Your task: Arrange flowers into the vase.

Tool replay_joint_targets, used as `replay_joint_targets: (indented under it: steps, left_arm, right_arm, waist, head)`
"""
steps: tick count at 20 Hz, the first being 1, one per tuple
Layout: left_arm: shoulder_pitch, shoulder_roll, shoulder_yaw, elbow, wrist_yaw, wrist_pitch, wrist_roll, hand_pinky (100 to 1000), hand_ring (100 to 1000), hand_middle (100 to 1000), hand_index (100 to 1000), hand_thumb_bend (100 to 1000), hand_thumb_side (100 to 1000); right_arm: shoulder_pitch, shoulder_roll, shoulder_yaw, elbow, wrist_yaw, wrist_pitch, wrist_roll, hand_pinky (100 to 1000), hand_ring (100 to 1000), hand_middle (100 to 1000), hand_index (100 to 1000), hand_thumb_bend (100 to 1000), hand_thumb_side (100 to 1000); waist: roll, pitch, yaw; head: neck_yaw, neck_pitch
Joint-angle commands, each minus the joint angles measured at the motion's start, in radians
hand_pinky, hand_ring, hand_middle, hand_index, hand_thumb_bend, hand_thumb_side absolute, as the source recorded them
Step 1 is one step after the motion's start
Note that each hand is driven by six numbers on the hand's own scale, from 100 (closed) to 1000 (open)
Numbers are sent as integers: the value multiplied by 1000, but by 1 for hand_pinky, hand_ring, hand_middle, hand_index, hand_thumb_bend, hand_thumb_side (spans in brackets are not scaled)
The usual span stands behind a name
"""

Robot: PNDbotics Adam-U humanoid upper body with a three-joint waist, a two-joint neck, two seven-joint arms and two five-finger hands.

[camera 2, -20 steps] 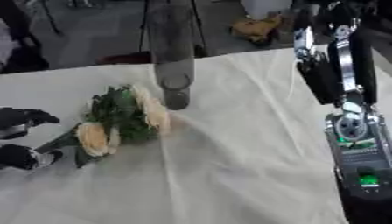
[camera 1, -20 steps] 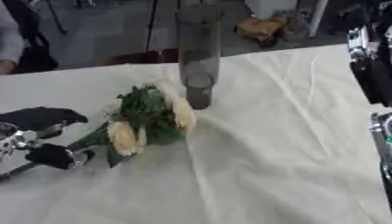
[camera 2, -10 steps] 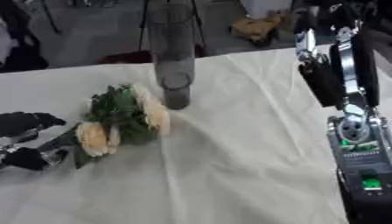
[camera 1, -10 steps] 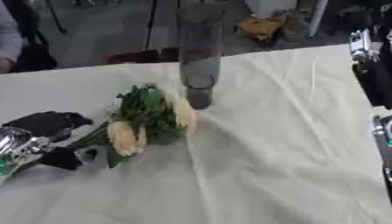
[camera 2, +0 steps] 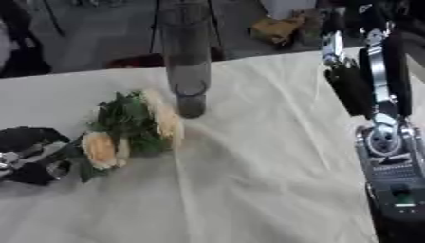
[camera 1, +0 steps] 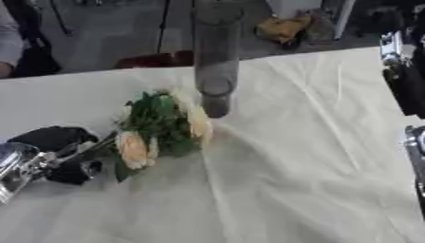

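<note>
Flowers (camera 1: 162, 126) lie flat beside the tall vase (camera 1: 216, 57); left hand (camera 1: 58, 156) looks still open round the stems. Seems like pickup stage; next it needs gripping, lifting and tipping upright.

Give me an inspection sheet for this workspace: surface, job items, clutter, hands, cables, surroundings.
Surface: table under a wrinkled white cloth.
Job items: tall grey vase upright, no flowers in it; bouquet of cream roses lying on the cloth beside it, stems toward the left hand.
Clutter: nothing seen.
Hands: left hand at the bouquet's stem end, fingers still open about the stems; right hand raised at the right edge.
Cables: nothing seen.
Surroundings: dark floor, yellow object beyond the table.
</note>
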Motion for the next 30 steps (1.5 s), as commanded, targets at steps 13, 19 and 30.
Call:
replay_joint_targets:
  steps: [13, 19, 30]
  left_arm:
    - [-22, -10, 28, 28, 28, 10, 31, 602, 761, 807, 897, 100, 641]
    - [-24, -21, 36, 45, 22, 8, 43, 487, 634, 735, 833, 100, 630]
    - [-30, -49, 58, 97, 10, 45, 130, 224, 394, 502, 641, 100, 568]
  right_arm:
    - [-15, -16, -3, -16, -10, 4, -2, 795, 939, 790, 961, 100, 1000]
    - [-15, -15, -4, -16, -10, 5, -4, 796, 939, 788, 961, 100, 1000]
    - [-14, -14, -6, -16, -11, 10, -6, 798, 940, 786, 960, 100, 1000]
  waist:
    - [-6, -10, -10]
    - [-6, -8, -12]
    - [-8, -4, -16]
  head:
    - [12, -18]
    - [15, -20]
    - [17, -22]
